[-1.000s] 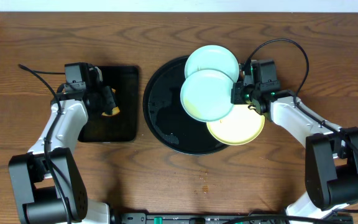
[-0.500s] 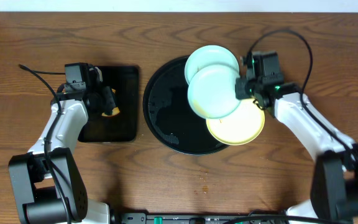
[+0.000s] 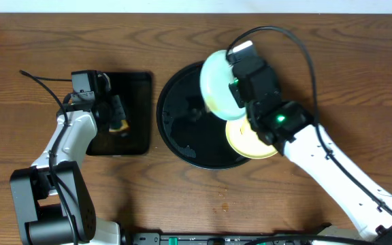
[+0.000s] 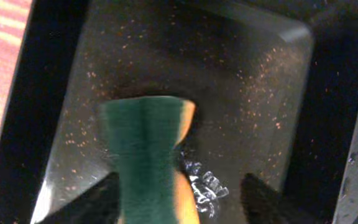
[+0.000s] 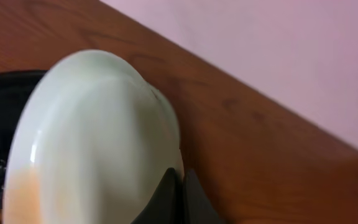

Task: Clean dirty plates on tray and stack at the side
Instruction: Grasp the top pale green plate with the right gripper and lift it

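Note:
A pale mint plate (image 3: pixel 216 85) hangs tilted on edge over the round black tray (image 3: pixel 182 129). My right gripper (image 3: pixel 235 85) is shut on its rim; the right wrist view shows the closed jaws (image 5: pixel 180 186) pinching the plate's (image 5: pixel 92 137) edge. A pale yellow plate (image 3: pixel 247 141) lies at the tray's right rim, partly under the right arm. My left gripper (image 3: pixel 114 112) stands open over the rectangular black tray (image 3: pixel 135 88). A green and orange sponge (image 4: pixel 148 155) sits between its spread fingers (image 4: pixel 266 199), with a gap on the right side.
Bare wood-grain tabletop (image 3: pixel 318 61) surrounds both trays. Water drops and foam (image 4: pixel 201 180) lie on the wet rectangular tray (image 4: pixel 266 74). A black cable (image 3: pixel 39 78) runs across the table left of the left arm. The wall shows behind the table's far edge.
The right arm lifted the mint plate, tipped it on edge and kept it over the round tray. The left gripper opened and let go of the sponge.

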`<state>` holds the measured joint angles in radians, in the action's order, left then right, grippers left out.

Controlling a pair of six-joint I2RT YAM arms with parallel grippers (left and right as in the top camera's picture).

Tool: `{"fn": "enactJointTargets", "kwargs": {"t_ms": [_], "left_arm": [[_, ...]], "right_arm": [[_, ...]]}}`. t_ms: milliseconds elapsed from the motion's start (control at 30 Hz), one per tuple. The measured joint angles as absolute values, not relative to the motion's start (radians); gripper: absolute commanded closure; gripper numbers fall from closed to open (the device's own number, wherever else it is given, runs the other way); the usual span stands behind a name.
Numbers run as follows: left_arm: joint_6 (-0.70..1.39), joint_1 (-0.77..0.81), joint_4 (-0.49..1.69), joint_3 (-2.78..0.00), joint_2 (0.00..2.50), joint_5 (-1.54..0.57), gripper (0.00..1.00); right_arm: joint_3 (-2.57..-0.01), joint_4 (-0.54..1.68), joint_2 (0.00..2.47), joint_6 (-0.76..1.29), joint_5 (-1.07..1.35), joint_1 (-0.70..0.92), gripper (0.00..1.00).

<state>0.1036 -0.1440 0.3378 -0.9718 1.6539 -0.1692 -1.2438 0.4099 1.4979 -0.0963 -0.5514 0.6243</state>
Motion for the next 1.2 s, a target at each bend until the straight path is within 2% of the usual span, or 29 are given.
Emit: {"fn": "enactJointTargets", "kwargs": {"t_ms": [100, 467, 533, 800, 1000, 1200], "left_arm": [[0.104, -0.144, 0.337, -0.972, 1.654, -0.169, 0.21], [0.103, -0.144, 0.337, -0.972, 1.654, -0.168, 0.17], [0.103, -0.144, 0.337, -0.972, 1.654, -0.169, 0.13], [0.103, -0.144, 0.337, -0.972, 1.654, -0.169, 0.13], [0.103, -0.144, 0.337, -0.972, 1.654, -0.168, 0.12], [0.103, -0.144, 0.337, -0.972, 1.654, -0.169, 0.12]], "right_arm": [[-1.244, 0.394, 1.498, -0.133, -0.625, 0.653, 0.99], [-1.242, 0.243, 1.499, -0.345, -0.866, 0.796, 0.99], [-1.242, 0.213, 1.504, -0.379, -0.902, 0.826, 0.99], [-1.242, 0.136, 1.591, -0.476, -1.031, 0.93, 0.99], [-1.242, 0.117, 1.654, -0.503, -1.077, 0.943, 0.99], [-1.242, 0.12, 1.654, -0.429, -1.096, 0.936, 0.99]]}}
